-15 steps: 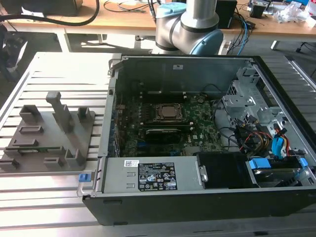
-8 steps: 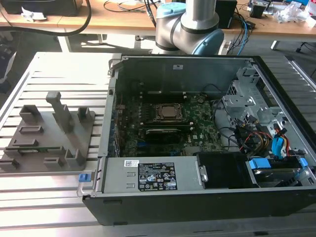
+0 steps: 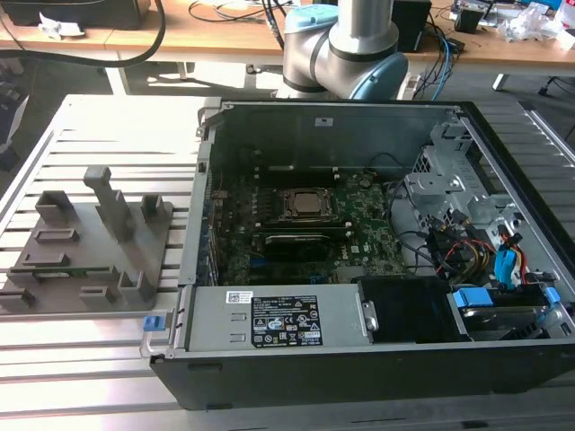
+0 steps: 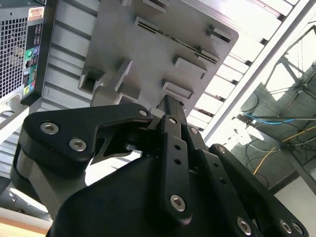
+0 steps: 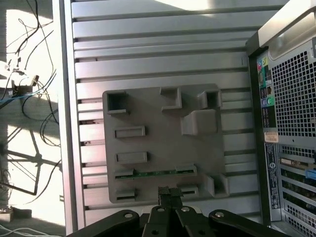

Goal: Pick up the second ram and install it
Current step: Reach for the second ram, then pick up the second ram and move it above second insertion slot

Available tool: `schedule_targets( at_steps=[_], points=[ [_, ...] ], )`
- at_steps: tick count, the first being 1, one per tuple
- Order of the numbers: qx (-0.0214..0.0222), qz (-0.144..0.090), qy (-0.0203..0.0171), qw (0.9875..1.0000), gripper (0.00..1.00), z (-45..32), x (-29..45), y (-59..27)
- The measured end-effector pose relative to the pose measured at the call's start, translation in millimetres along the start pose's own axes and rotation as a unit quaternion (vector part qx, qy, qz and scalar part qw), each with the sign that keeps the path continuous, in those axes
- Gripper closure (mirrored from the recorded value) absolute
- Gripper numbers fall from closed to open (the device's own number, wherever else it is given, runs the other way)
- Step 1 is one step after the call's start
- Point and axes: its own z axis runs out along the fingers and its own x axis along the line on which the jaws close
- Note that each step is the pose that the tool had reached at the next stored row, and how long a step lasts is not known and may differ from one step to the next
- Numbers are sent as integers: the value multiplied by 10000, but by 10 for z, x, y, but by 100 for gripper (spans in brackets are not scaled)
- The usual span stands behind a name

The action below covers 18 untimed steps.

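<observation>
The second ram (image 5: 155, 173) is a thin green stick lying in a slot of the grey holder plate (image 5: 163, 145). In the exterior view the ram (image 3: 67, 272) lies near the front edge of that plate (image 3: 85, 247), at the exterior view's left of the open computer case (image 3: 359, 242). My gripper (image 5: 170, 191) hangs well above the plate, close to the ram's line but apart from it. Its fingers (image 4: 170, 106) are pressed together with nothing between them.
Inside the case, the motherboard carries a square CPU socket (image 3: 305, 205) and a black oblong module (image 3: 301, 241) just in front of it. Cables and drive bays (image 3: 476, 251) fill the case's right side. The slatted metal table (image 5: 158, 54) surrounds the plate. The arm's base (image 3: 346, 45) stands behind the case.
</observation>
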Motion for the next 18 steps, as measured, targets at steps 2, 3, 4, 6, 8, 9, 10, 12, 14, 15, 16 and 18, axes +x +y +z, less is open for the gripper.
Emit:
schedule_targets(
  at_steps=[2,3,4,6,8,9,10,12,14,15,16,18],
  points=[
    [0,0,0,10000,89,0,0,-1],
    [0,0,0,10000,89,0,0,-1],
    [0,0,0,10000,89,0,0,-1],
    [0,-3,0,10000,89,0,0,-2],
    [-3,-139,6,9999,89,0,0,-2],
    [-7,-283,12,9996,89,0,0,-2],
    [-10,-442,20,9990,89,0,0,-2],
    [-17,-711,31,9975,89,1,0,-2],
    [-22,-940,41,9956,89,1,0,-1],
    [-26,-1093,49,9940,89,0,0,0],
    [-30,-1264,56,9920,89,1,0,1],
    [-35,-1480,66,9890,89,1,0,1]
  ],
)
